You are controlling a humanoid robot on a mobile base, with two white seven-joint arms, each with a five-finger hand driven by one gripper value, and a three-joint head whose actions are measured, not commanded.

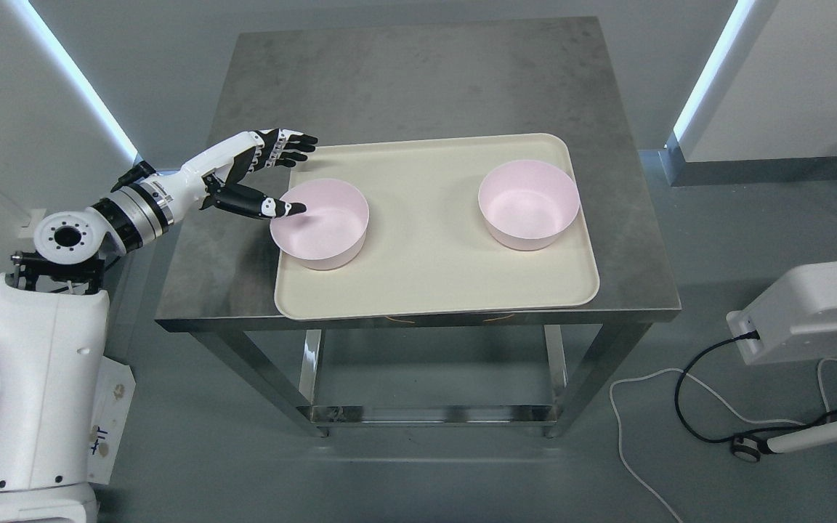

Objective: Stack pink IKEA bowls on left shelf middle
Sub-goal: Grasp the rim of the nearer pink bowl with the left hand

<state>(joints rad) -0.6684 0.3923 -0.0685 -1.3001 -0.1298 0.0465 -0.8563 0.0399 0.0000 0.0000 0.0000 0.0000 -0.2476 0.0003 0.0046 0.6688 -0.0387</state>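
Two pink bowls stand upright on a cream tray on a steel table. The left bowl is near the tray's left edge; the right bowl is toward the tray's right side. My left hand reaches in from the left, just beside the left bowl's back-left rim. Its fingers are spread above the tray's back left corner and its thumb lies over the bowl's left rim. The hand holds nothing. My right arm is not visible.
The steel table has bare surface behind the tray. A lower rail sits under it. A white device with cables lies on the floor at the right. Walls with light strips flank both back corners.
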